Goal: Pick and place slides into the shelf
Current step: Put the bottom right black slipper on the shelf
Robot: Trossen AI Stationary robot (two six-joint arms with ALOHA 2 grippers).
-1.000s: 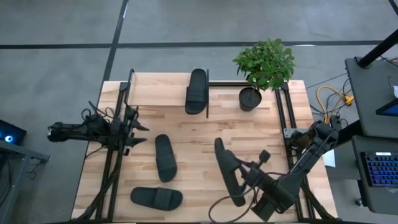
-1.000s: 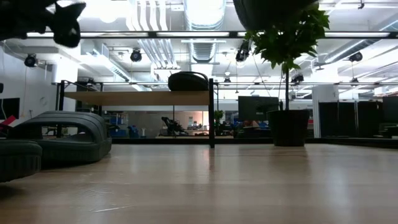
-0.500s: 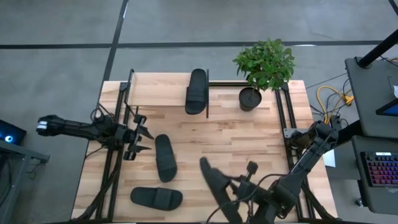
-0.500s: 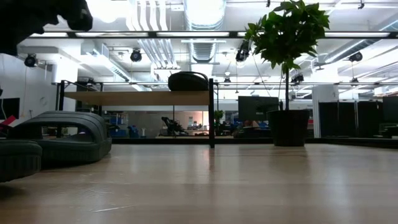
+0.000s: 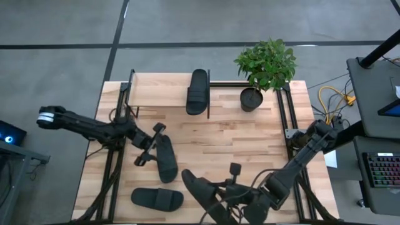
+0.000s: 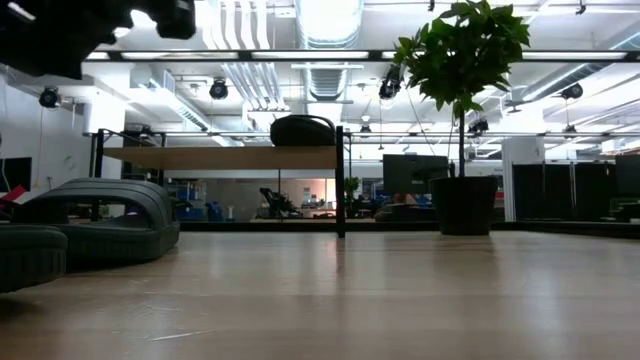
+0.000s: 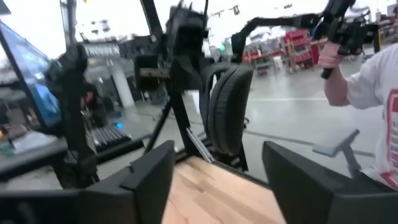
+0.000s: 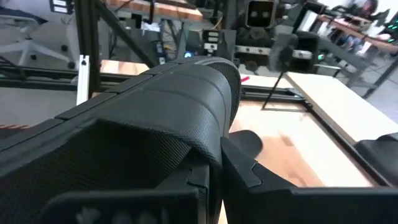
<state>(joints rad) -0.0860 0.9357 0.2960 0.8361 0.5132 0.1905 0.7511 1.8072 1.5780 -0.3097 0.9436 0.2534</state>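
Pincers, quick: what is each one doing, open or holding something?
Left pincer: open, empty, high above the table.
Right pincer: shut on a lifted slide.

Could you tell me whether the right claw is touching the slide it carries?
Touching: the right wrist view shows the right claw clamped on the slide's strap.

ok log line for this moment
left end effector: open, facing the held slide | right end effector: shut on slide | shelf: one slide

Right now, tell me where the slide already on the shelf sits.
High view: the slide lies at the shelf's right end, just left of the potted plant.
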